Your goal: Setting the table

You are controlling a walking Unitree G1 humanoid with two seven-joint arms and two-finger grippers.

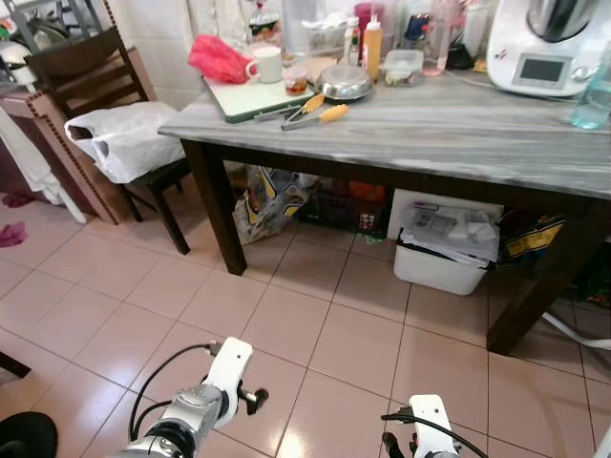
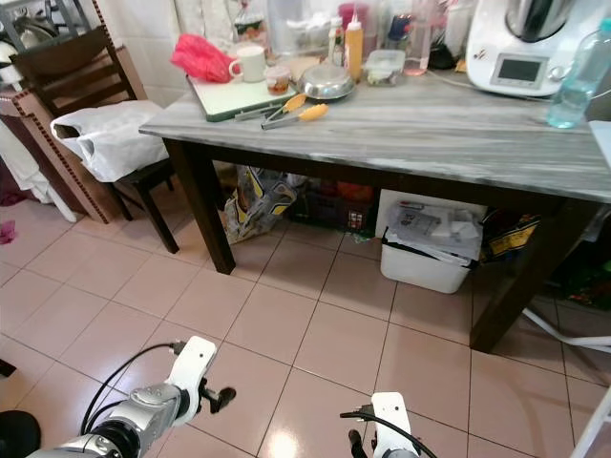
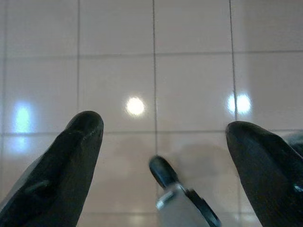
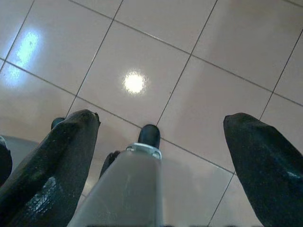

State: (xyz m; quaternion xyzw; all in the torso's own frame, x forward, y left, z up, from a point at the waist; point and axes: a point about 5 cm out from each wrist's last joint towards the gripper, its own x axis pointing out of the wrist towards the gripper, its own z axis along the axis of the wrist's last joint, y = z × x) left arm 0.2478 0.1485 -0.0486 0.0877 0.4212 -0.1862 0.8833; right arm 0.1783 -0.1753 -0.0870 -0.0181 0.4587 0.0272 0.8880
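Both my arms hang low over the pink tiled floor [image 1: 286,324]. My left fingers [image 3: 80,137] are spread wide with nothing between them, and my right fingers [image 4: 71,142] are just as wide, with tile showing in the gap.

Ahead stands the grey-topped bench [image 1: 458,134] on dark legs, well apart from my arms. Toward its far left corner lies a white cutting board [image 1: 250,97] with a white mug [image 1: 267,64] and a red cloth [image 1: 220,57] by it. Tongs with yellow tips [image 1: 320,114] lie just beside the board, and a metal bowl [image 1: 346,84] sits near them. A white kitchen machine [image 1: 549,48] stands at the far right.

A dark chair [image 1: 95,86] carrying a white plastic bag [image 1: 129,138] stands left of the bench. A white bin of papers [image 1: 444,248] sits beneath it.
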